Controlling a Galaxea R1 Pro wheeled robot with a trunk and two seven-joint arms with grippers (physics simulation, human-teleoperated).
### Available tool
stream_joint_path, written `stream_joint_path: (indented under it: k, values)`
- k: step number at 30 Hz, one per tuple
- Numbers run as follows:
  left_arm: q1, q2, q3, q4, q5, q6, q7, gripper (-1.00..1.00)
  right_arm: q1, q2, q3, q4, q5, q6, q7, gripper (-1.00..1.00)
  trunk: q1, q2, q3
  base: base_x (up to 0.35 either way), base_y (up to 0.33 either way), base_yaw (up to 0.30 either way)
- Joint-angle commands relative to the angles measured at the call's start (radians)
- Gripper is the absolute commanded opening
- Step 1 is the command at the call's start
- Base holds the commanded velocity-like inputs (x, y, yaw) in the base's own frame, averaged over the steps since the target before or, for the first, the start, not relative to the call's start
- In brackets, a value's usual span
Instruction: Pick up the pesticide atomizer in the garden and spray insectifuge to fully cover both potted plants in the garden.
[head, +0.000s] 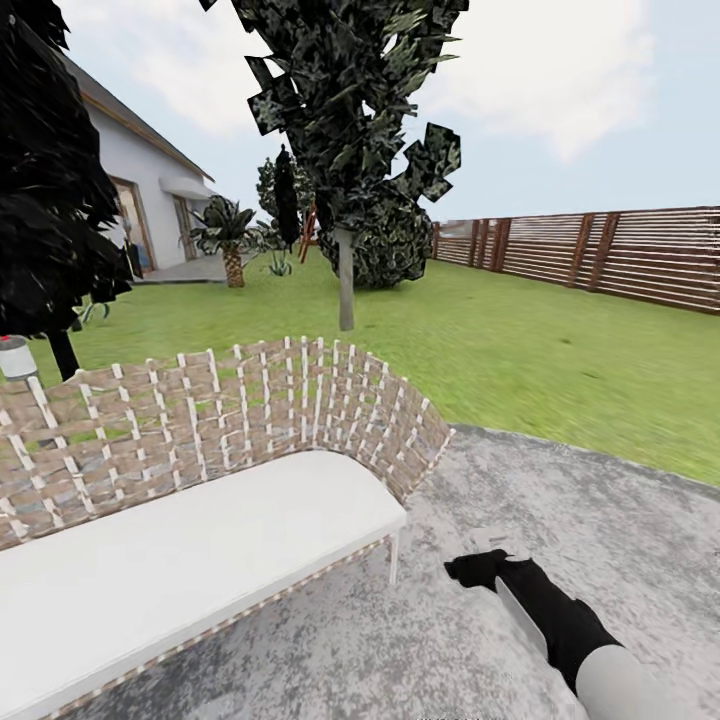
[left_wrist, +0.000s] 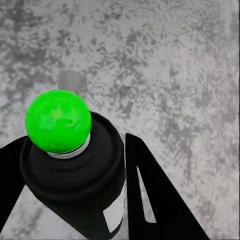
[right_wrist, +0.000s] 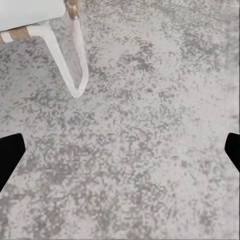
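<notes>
Left claw (left_wrist: 75, 141): closed on the pesticide atomizer (left_wrist: 80, 180), black fingers (left_wrist: 150, 195) pressed to either side of the dark bottle, green round top (left_wrist: 58, 120) up, over the grey paving (head: 600, 520). Right claw (right_wrist: 121, 152): spread wide, holding nothing, low at the near right, beside the white leg (right_wrist: 75, 65) of the wicker bench (head: 200, 500). Far off by the palm (head: 228, 240), a small spiky plant (head: 279, 264), too small to call a target. Likely trouble: clipping the bench on the near left while driving off; loosening the grip and dropping the bottle; spraying with the nozzle misaimed, leaving leaves uncovered.
</notes>
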Motion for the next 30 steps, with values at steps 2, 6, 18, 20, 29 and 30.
stream_joint_path:
  k: [2, 6, 18, 20, 29, 30]
  values:
    - [-0.086, -0.069, -0.001, -0.002, -0.041, 0.124, 0.041, -1.0, 0.004, -0.074, -0.059, -0.141, -0.004, 0.092, -0.005, 1.0, 0.0, 0.0, 0.0, 0.0, 0.0, -0.288]
    - [-0.106, -0.095, 0.0, -0.003, -0.098, 0.167, 0.047, -1.0, 0.016, -0.081, -0.159, -0.247, 0.001, 0.191, -0.008, 1.0, 0.0, 0.0, 0.0, 0.0, 0.0, -0.288]
    - [-0.19, -0.203, -0.002, 0.007, -0.24, 0.227, 0.045, -1.0, 0.211, -0.073, -0.371, -0.72, 0.008, 0.359, -0.095, 1.0, 0.0, 0.0, 0.002, 0.0, 0.0, -0.29]
    - [-0.19, -0.204, -0.004, 0.008, -0.24, 0.218, 0.04, -1.0, 0.211, -0.071, -0.372, -0.721, 0.008, 0.364, -0.096, 1.0, 0.0, 0.0, 0.002, 0.0, 0.0, -0.291]
    - [-0.185, -0.205, -0.054, 0.013, -0.245, 0.212, 0.036, -1.0, 0.211, -0.069, -0.368, -0.725, 0.008, 0.365, -0.096, 1.0, 0.0, 0.0, 0.002, 0.193, -0.007, -0.292]
    - [-0.185, -0.205, -0.067, 0.013, -0.246, 0.212, 0.036, -1.0, 0.211, -0.069, -0.368, -0.725, 0.008, 0.365, -0.096, 1.0, 0.0, 0.0, 0.002, 0.317, -0.072, -0.292]
